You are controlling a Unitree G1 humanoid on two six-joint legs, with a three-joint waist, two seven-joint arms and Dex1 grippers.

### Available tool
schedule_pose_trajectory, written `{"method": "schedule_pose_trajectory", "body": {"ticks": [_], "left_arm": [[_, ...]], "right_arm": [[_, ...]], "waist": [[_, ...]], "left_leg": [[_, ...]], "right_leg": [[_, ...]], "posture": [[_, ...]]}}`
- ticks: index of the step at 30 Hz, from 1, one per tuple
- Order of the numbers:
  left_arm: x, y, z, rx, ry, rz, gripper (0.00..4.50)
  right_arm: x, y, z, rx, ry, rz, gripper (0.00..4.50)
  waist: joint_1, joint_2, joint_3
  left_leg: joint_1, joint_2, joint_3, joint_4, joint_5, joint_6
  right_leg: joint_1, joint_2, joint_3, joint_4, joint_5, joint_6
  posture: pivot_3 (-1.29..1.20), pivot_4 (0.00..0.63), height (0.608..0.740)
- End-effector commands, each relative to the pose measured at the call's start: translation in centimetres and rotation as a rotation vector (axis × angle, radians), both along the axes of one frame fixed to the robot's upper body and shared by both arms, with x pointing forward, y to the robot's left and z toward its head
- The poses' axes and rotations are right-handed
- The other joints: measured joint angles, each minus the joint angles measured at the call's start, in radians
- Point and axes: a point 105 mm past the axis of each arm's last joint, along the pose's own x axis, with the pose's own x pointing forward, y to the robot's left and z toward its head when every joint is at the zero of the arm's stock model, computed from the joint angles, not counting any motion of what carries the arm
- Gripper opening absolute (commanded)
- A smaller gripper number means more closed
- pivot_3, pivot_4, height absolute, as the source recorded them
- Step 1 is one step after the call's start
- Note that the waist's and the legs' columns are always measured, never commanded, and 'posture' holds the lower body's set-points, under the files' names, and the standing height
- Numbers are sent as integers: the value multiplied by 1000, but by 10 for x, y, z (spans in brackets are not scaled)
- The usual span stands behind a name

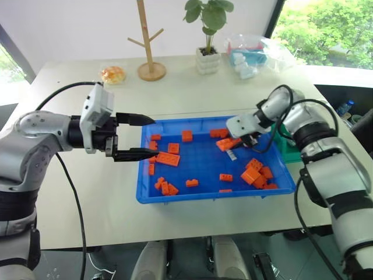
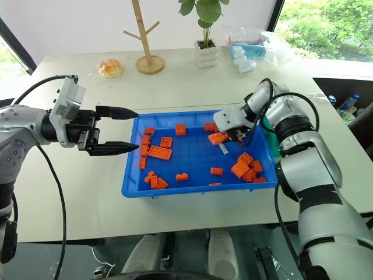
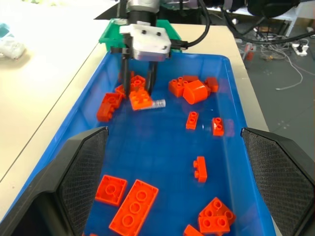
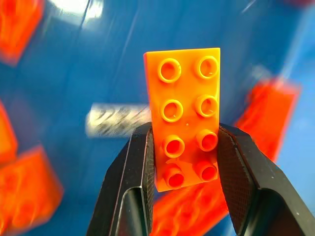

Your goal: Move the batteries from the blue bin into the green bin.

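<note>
Glossy plastic blue bin (image 1: 175,198), orange brick (image 4: 184,118)

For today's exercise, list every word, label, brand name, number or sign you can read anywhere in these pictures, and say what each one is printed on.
No readable text anywhere.
The battery shows grey markings on its casing, too blurred to read.
The orange brick in the right gripper bears plain studs, no lettering.
The clear bag at the table's far side holds blue and white items; any print there is too small to read.

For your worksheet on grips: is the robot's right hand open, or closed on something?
Closed on an orange brick: the right hand has both fingers pressed against its sides.
</note>
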Motion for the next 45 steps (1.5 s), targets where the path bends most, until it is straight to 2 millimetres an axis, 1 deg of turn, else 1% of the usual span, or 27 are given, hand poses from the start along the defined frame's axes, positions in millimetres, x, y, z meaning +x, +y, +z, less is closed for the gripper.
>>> {"method": "schedule_pose_trajectory", "body": {"ticks": [1,3,5,7,8,9,11,13,15,17,19,21,23,26,29,31,33,35,41,44,45], "left_arm": [[-1,-2,9,-10,-45,-14,4500],[0,-2,10,-12,-48,-15,4500],[0,-2,10,-13,-49,-15,4500],[0,-2,11,-12,-51,-15,4500],[0,-2,11,-12,-51,-15,4500],[0,-2,11,-12,-52,-15,4500],[0,-2,11,-12,-53,-14,4500],[0,-2,12,-13,-54,-15,4500],[0,-3,12,-14,-55,-16,4500],[0,-3,11,-14,-54,-18,4500],[0,-2,10,-14,-52,-18,4500],[0,-2,9,-13,-49,-20,4500],[0,-2,9,-12,-46,-27,4500],[1,-2,8,-5,-42,-42,4500],[3,-3,8,0,-42,-57,4500],[5,-5,9,2,-44,-68,4500],[7,-6,10,6,-49,-81,4500],[8,-7,11,7,-52,-87,4500],[9,-9,12,9,-57,-95,4500],[8,-8,12,10,-59,-93,4500],[8,-7,12,9,-61,-90,4500]], "right_arm": [[2,30,21,130,-42,4,1536],[-3,44,12,157,-24,10,1536],[-6,49,3,160,-10,0,1536],[-9,51,-6,159,1,-19,1536],[-10,51,-9,160,-1,-31,2277],[-9,50,-12,160,-12,-51,2514],[-6,48,-11,169,-34,-93,3417],[-1,44,-3,196,-54,-161,3417],[3,39,10,240,-76,-249,3417],[0,35,23,305,-68,-346,3417],[-11,35,31,359,-45,-415,3417],[-31,35,30,401,27,-498,3417],[-53,35,22,434,109,-599,3417],[-77,36,6,450,224,-731,3417],[-87,41,-5,475,324,-849,3417],[-93,43,-16,463,377,-897,3417],[-95,48,-26,470,423,-940,3417],[-91,51,-31,487,442,-980,3417],[-78,54,-46,485,405,-1023,3417],[-75,54,-55,466,374,-1014,3417],[-75,54,-58,457,363,-1005,3186]], "waist": [[-3,0,0],[-3,0,0],[1,0,0],[4,0,0],[6,0,0],[6,0,0],[5,0,0],[3,0,0],[2,0,0],[2,0,0],[5,0,0],[14,0,0],[19,0,0],[23,0,0],[24,-1,-1],[23,-1,-1],[23,-1,-1],[22,-1,-1],[21,-1,-1],[20,-1,-1],[20,-2,-1]], "left_leg": [[0,0,0,0,0,0],[0,0,0,0,0,0],[0,0,-1,0,0,0],[0,-1,-1,0,0,0],[0,-1,-1,0,0,0],[0,-1,-1,0,0,0],[0,-1,0,0,0,0],[0,-1,0,0,0,0],[0,-1,0,0,0,0],[0,-1,0,0,0,0],[0,-1,-1,0,0,0],[0,-1,-1,0,0,0],[0,0,-1,0,0,0],[-1,0,-1,0,0,1],[-1,-1,-1,0,0,1],[-1,-1,-1,1,0,1],[-1,-1,-1,1,0,1],[-1,-1,-1,0,0,1],[-1,-1,-1,0,0,1],[0,-1,-1,0,0,1],[0,-1,-1,0,0,1]], "right_leg": [[0,0,0,0,0,0],[0,0,0,0,0,0],[0,0,0,0,0,0],[0,0,0,0,0,0],[0,-1,0,0,0,0],[0,-1,0,0,0,0],[0,-1,0,0,0,0],[0,-1,0,1,0,0],[0,-1,0,1,0,0],[0,-1,0,1,0,0],[0,-1,0,1,0,0],[0,-1,0,1,0,0],[0,-1,0,1,0,0],[-1,-1,0,1,0,0],[0,-1,0,0,0,0],[0,-1,0,0,0,-1],[0,-1,0,0,0,0],[0,-1,-1,0,0,0],[0,-1,-1,0,0,0],[0,-1,-1,0,0,0],[0,-1,-1,0,0,0]], "posture": [[0,150,693],[0,150,693],[0,150,693],[0,150,693],[0,150,693],[0,150,693],[0,150,693],[0,150,693],[0,150,693],[0,150,693],[0,150,693],[0,150,693],[0,150,693],[0,150,693],[0,150,693],[0,150,693],[0,150,693],[0,150,693],[0,150,693],[0,150,693],[0,150,693]]}}
